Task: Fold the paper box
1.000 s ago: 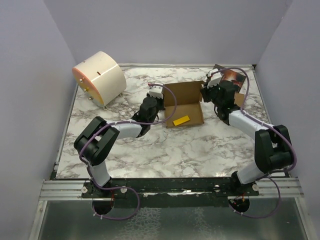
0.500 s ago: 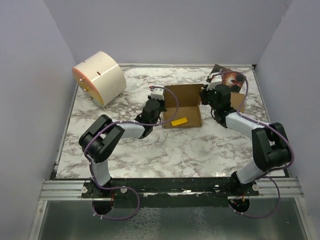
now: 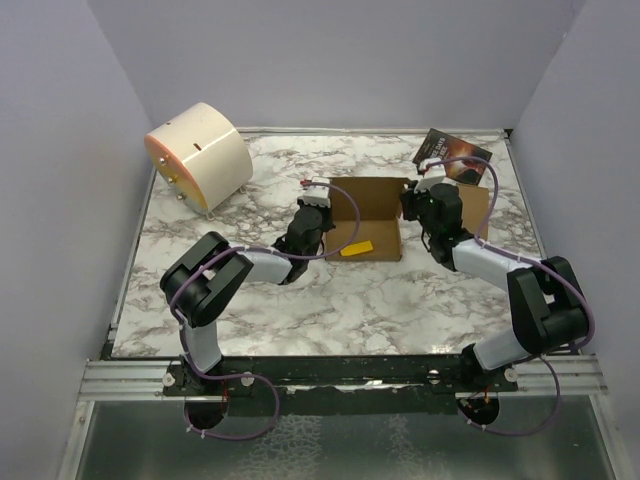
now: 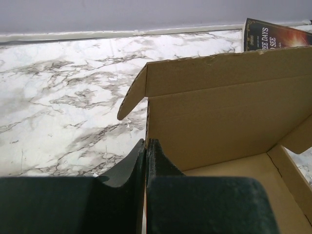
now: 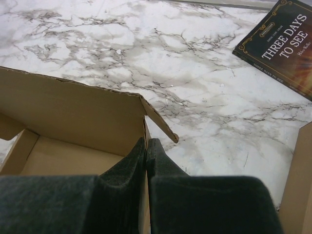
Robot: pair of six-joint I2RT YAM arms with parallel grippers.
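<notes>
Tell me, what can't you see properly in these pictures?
Top view: the yellow strip in the box is too small to name.
Left wrist view: the left pincer hides part of the box floor.
Right wrist view: the picture edge cuts off the booklet.

Diffuse overhead light, medium-bright, no hard glare. The white-and-grey marble-pattern worktop [image 3: 330, 290] is evenly lit in the top view. Soft, short shadows sit under the cream cylindrical drum [image 3: 200, 155] at far left and along the near side of the open brown cardboard paper box [image 3: 365, 215]. Top view is sharp, with a mild wide-angle bend at the edges. In the wrist views, the dark foam-padded left end effector [image 4: 146, 148] and right end effector [image 5: 146, 146] are close to the lens, blurred and underexposed. The box walls are in focus, the inside slightly shaded. The dark printed booklet [image 5: 282, 44] is crisp, its title readable.
</notes>
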